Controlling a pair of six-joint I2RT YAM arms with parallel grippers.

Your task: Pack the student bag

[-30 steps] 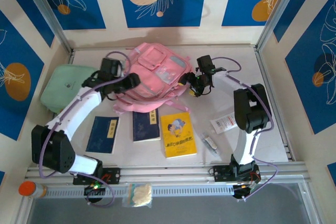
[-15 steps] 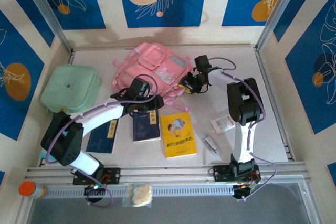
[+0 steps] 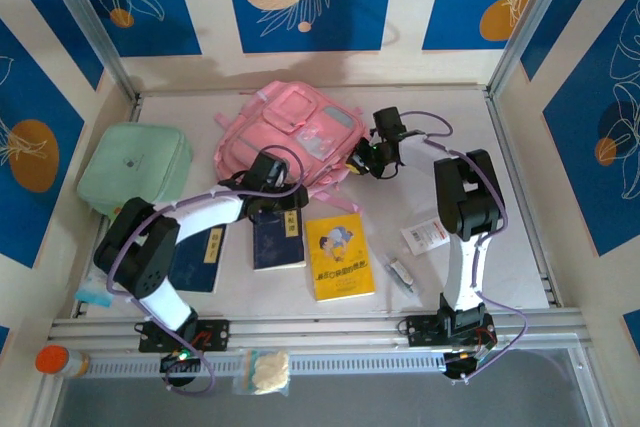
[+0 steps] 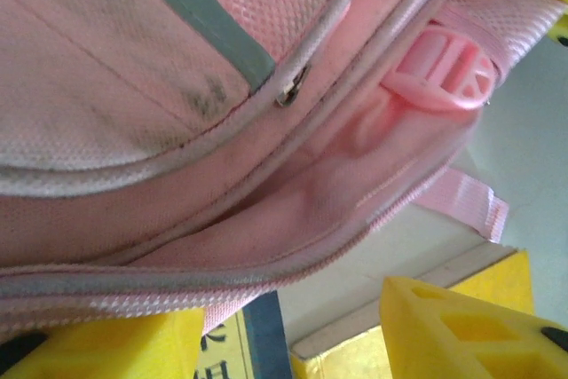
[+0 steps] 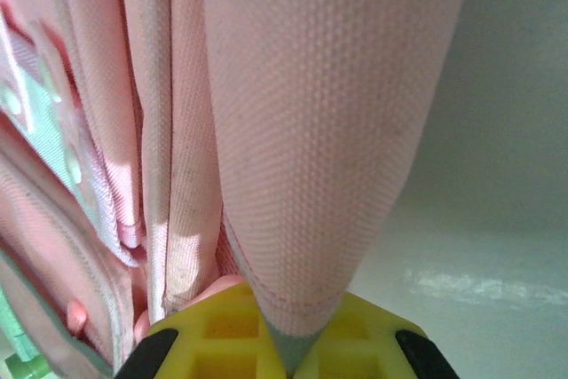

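The student bag (image 3: 295, 132), a pink backpack with grey trim, lies at the back middle of the table. My left gripper (image 3: 268, 179) is at the bag's near edge. In the left wrist view its yellow fingertips (image 4: 461, 330) stand apart, open, below the bag's zipped seam (image 4: 293, 86), with nothing between them. My right gripper (image 3: 362, 159) is at the bag's right side. In the right wrist view it (image 5: 288, 343) is shut on a fold of the bag's pink fabric (image 5: 328, 130), pinched between the yellow pads (image 5: 222, 335).
A mint-green soft case (image 3: 135, 167) lies at the left. Two blue books (image 3: 198, 255) (image 3: 278, 237) and a yellow book (image 3: 338, 255) lie in front of the bag. A white packet (image 3: 428, 235) and a small tube (image 3: 398, 269) lie at the right.
My left arm swung from the bag's left side round to its near edge. My right gripper closed on the bag's fabric at the right side.
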